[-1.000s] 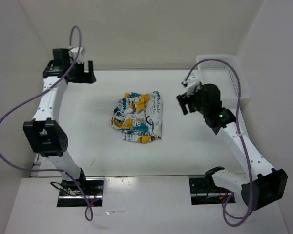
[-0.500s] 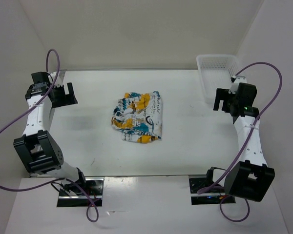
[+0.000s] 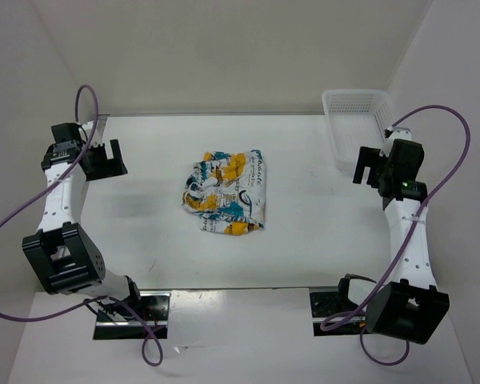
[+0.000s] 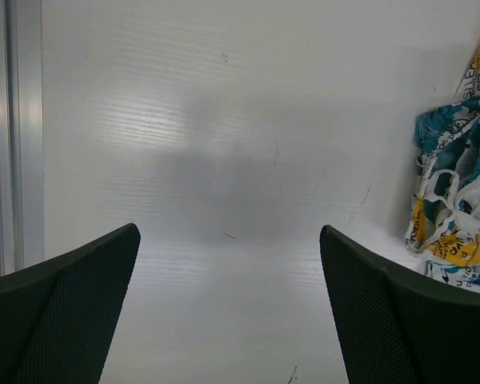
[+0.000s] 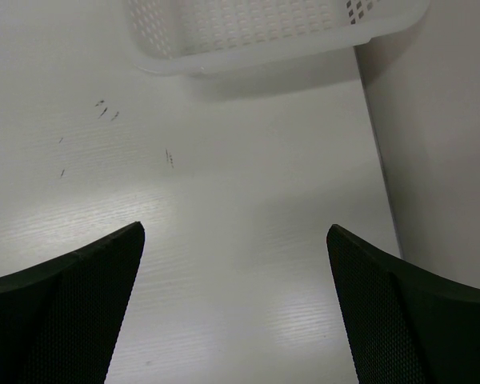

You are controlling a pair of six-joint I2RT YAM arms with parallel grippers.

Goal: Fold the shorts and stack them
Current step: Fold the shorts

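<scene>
Bright, even overhead light is washing the smooth white counter, casting only faint shadows. In the left wrist view, a soft grey shadow is lying left of the crumpled white, teal-and-yellow printed cloth shorts, whose print is showing sharp.

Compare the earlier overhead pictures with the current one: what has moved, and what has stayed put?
Both arms pulled back. The right gripper swung right, away from the shorts, and now hangs open beside the basket. The left gripper drew back from the far edge, leftwards and nearer, also open. Nothing was taken hold of. The shorts and basket stayed where they were.
</scene>
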